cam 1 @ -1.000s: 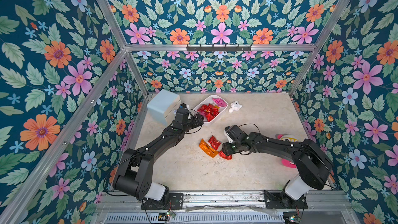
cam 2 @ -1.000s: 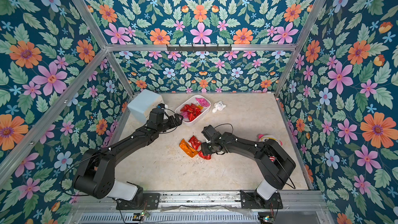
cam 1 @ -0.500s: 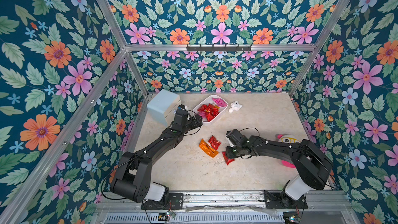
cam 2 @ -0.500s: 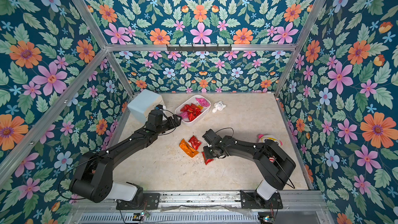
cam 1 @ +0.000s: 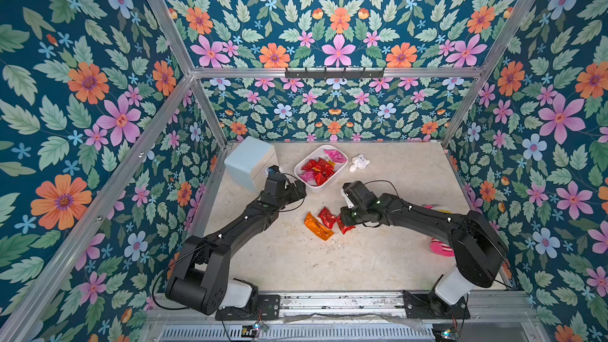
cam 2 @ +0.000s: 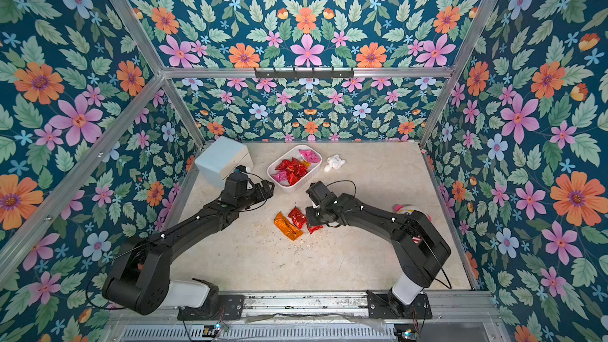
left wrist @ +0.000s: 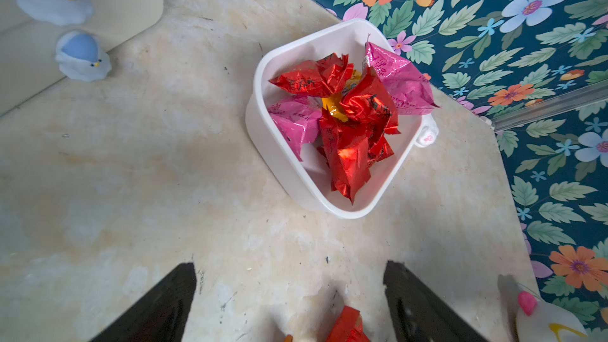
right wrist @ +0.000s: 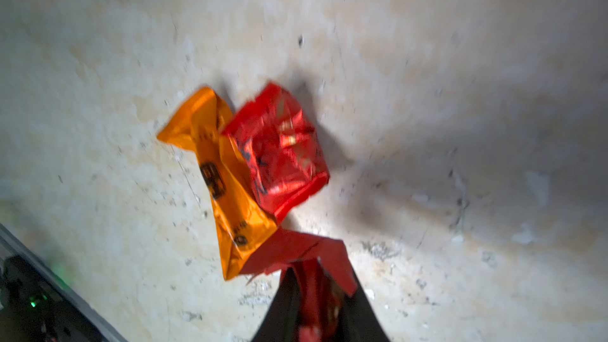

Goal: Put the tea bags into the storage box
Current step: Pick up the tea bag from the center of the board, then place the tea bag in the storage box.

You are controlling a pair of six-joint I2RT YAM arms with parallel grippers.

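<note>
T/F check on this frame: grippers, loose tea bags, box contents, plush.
1. The right gripper is shut on a red tea bag. True.
2. The left gripper holds a pink packet. False: it is open and empty.
3. The storage box is empty. False: tea bags lie in it.
4. An orange tea bag lies outside the storage box. True.
5. The white plush toy sits inside the storage box. False: it lies beside it.

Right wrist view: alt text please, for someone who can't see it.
The right gripper has its jaws shut on a red tea bag; just beyond it an orange tea bag and a second red tea bag lie touching on the beige table. The picture is blurred.
</note>
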